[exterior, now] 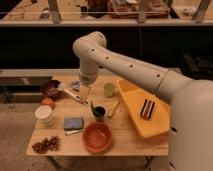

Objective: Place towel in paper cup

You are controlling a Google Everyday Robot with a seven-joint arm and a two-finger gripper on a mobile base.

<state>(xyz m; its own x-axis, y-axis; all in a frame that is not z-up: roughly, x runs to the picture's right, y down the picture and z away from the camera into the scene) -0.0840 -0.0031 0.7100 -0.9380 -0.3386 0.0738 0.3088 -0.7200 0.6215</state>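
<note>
The towel (73, 123) is a small folded grey-blue cloth lying flat on the wooden table (125, 142), front left of middle. The white paper cup (44, 115) stands upright to the left of it, near the table's left edge. My gripper (82, 93) hangs from the white arm (125, 62) over the back left part of the table, above a light-handled utensil (71, 94). It is well behind the towel and to the right of the cup. It holds nothing that I can see.
A dark bowl (50, 88) and an orange (47, 102) sit at the back left. A dark cup (99, 113), green cup (109, 90), red bowl (97, 137), grapes (45, 145) and a yellow tray (150, 125) holding a brown item (147, 108) crowd the table.
</note>
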